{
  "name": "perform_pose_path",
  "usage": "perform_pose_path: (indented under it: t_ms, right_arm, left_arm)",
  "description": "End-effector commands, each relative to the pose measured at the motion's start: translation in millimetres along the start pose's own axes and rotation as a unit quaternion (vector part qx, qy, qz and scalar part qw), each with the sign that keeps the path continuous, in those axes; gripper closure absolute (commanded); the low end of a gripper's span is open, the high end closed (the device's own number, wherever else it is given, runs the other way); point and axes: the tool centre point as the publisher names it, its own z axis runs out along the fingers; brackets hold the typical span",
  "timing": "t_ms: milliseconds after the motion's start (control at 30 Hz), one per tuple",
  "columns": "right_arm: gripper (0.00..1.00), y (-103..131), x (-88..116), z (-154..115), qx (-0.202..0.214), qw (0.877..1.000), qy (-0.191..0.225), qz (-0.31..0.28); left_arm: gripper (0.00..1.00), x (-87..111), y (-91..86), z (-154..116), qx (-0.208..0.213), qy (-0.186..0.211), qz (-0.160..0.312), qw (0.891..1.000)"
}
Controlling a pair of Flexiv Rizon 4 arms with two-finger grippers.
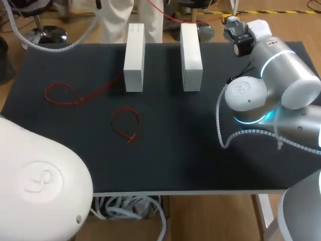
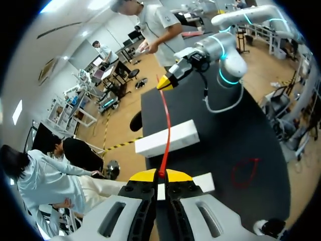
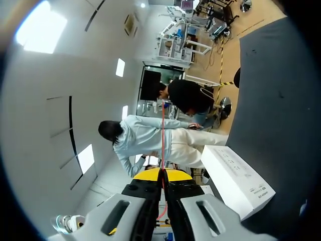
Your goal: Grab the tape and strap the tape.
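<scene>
while the left gripper [image 2: 160, 176] has its fingers pressed together, pinching one end of the red tape [image 2: 165, 130], the tape's long axis runs straight out ahead of those fingers. it passes over the white blocks [image 2: 168, 139] toward the right gripper [image 2: 168, 83] at the far right of the counter [image 2: 251, 120]. the tape's tip lines up with the right gripper's yellow tips; cannot tell if it reaches them.

right wrist view: right fingers also pressed together, pinching a red strand [image 3: 162, 143] that points straight ahead, with one of the white blocks just beside. same piece as the red tape or a second one, cannot tell.

head view: left gripper out of view beyond the top edge, and the held tape is seen running from that edge toward the right gripper. two closed red loops [image 1: 131, 135] lie on the counter, left of and nearer than the blocks.

judgement: grab looks done, strapping not. next move likely needs the free end fed back toward a pinched end, so line-up along that axis matters.

writing: small grey print on the block's side in the right wrist view, unreadable.
</scene>
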Motion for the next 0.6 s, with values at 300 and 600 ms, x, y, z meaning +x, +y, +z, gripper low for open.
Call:
perform_pose_path:
  t_ms: [300,600]
  right_arm:
    - [1.00,-3.8,4.7,3.6,0.037,0.997,-0.025,-0.059]
    - [1.00,-9.1,10.7,11.0,0.061,0.991,-0.031,-0.112]
  left_arm:
    - [1.00,-12.2,-4.1,2.3,-0.078,0.028,0.000,0.997]
    - [1.00,-11.8,-4.5,3.3,-0.095,0.043,0.009,0.994]
